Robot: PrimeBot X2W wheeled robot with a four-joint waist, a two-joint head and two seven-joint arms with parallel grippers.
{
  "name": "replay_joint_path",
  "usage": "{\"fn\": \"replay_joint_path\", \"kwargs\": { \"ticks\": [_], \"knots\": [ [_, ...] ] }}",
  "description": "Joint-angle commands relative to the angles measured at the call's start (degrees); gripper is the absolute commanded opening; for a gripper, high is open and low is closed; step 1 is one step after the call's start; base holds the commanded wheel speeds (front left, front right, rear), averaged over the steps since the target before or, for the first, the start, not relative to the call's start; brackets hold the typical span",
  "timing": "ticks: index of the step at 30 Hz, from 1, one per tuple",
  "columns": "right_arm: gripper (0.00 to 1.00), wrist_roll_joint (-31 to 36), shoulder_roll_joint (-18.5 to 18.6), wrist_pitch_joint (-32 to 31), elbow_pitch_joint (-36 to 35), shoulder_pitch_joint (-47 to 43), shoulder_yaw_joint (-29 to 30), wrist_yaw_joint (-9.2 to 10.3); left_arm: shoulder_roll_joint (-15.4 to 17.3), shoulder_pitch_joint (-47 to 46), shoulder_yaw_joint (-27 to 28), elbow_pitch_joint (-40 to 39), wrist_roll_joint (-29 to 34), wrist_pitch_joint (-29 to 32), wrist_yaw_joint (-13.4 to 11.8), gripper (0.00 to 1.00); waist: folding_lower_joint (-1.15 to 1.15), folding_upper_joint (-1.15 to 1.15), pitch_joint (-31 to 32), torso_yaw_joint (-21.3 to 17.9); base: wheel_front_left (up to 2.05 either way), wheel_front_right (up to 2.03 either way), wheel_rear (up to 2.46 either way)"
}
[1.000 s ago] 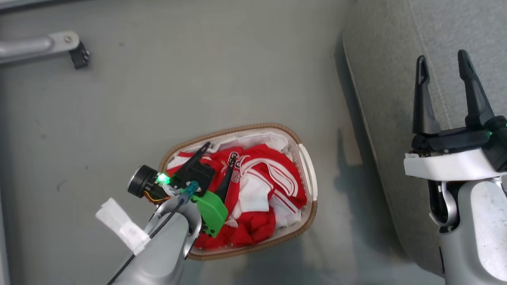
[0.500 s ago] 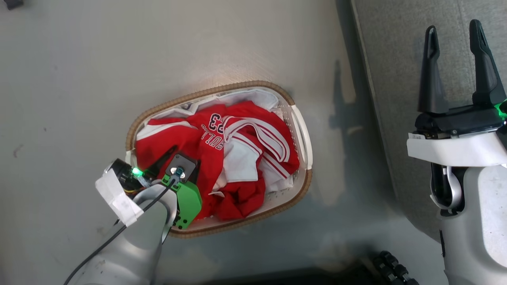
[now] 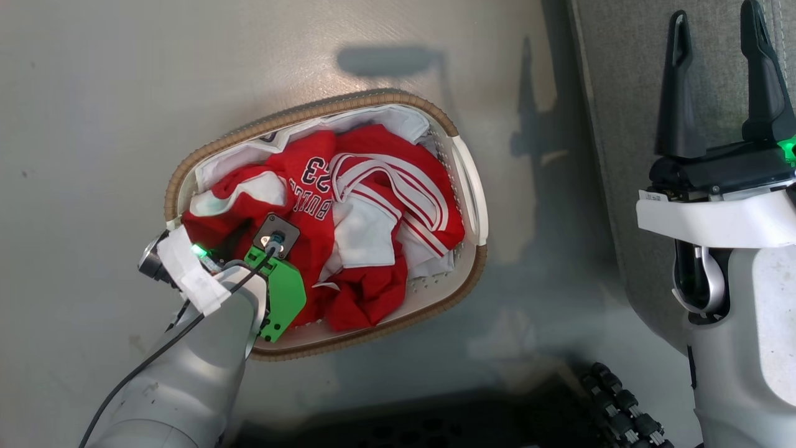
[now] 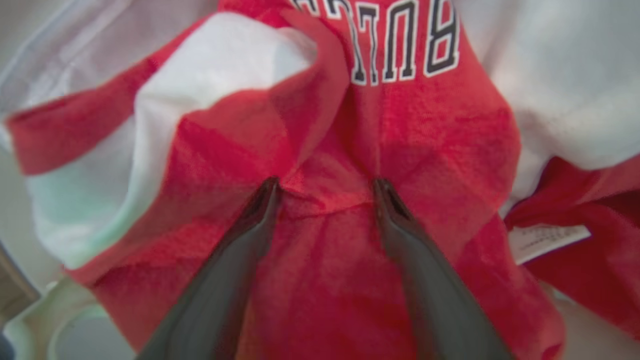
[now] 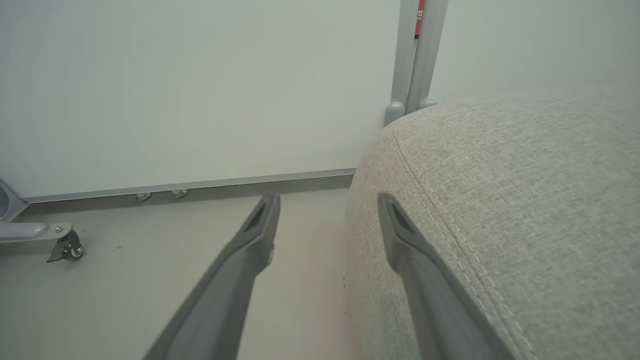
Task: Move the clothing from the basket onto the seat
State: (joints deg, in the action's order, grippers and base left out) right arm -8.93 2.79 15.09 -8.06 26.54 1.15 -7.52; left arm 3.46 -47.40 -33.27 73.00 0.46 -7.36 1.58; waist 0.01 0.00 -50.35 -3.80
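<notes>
Left gripper (image 4: 325, 184) deeper among two garments (image 3: 314, 186) in one basket (image 3: 373, 99), apart; right gripper (image 3: 715, 15) apart.

Our left gripper (image 4: 326, 186) down in the red jersey (image 4: 435, 130).
We see its two dark fingers (image 4: 235, 270) spread apart, tips pressed into the red fabric with a small ridge of it bunched between them. Navy lettering edged in white (image 4: 395, 45) runs upside down above the tips. A white panel (image 4: 215, 60) folds in at the left, and a white label (image 4: 547, 239) lies on red cloth at the right.
</notes>
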Motion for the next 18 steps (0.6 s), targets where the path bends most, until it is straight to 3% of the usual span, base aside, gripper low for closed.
{"fn": "replay_joint_path", "kwargs": {
  "ticks": [1, 2, 6, 8, 10, 18],
  "knots": [
    [1.0, -0.4, 0.2, 0.1, 0.1, 0.6, -0.2, 0.06, 0.2, -0.9, 0.0, 0.4, -0.3, 1.5, -0.1, 0.69, -0.01, 0.0, -0.2, -0.2, 0.0, 0.0, 0.0],
    [1.0, -0.5, 0.2, 0.1, 0.2, 0.7, -0.3, 0.06, 0.2, -0.7, 0.0, 0.5, -0.5, 2.6, -0.1, 0.53, -0.01, 0.0, -0.1, -0.2, 0.0, 0.0, 0.0],
    [1.0, -0.9, 0.2, 0.1, 0.6, 0.7, -0.6, 0.06, 0.1, -0.1, 0.0, 0.6, -1.6, 5.4, 1.0, 0.4, -0.01, 0.0, 0.3, -0.4, 0.0, 0.0, 0.0],
    [1.0, -0.9, 0.2, 0.1, 0.8, 0.5, -0.6, 0.06, 0.1, 0.2, -0.1, 0.7, -1.9, 5.1, 1.0, 0.28, -0.01, 0.0, 0.8, -0.4, 0.0, 0.0, 0.0],
    [1.0, -1.1, 0.2, 0.1, 1.1, 0.2, -0.3, 0.06, 0.0, 0.7, -0.2, 0.7, -2.3, 5.0, 1.4, 0.0, -0.01, 0.0, 1.5, -0.3, 0.0, 0.0, 0.0],
    [1.0, -0.5, 0.2, 0.1, 2.3, -1.1, -0.7, 0.06, 0.3, 1.4, -1.2, 0.8, -2.7, 1.9, 2.8, 0.0, -0.01, 0.0, 6.8, 0.8, 0.0, 0.0, 0.0]
  ]
}}
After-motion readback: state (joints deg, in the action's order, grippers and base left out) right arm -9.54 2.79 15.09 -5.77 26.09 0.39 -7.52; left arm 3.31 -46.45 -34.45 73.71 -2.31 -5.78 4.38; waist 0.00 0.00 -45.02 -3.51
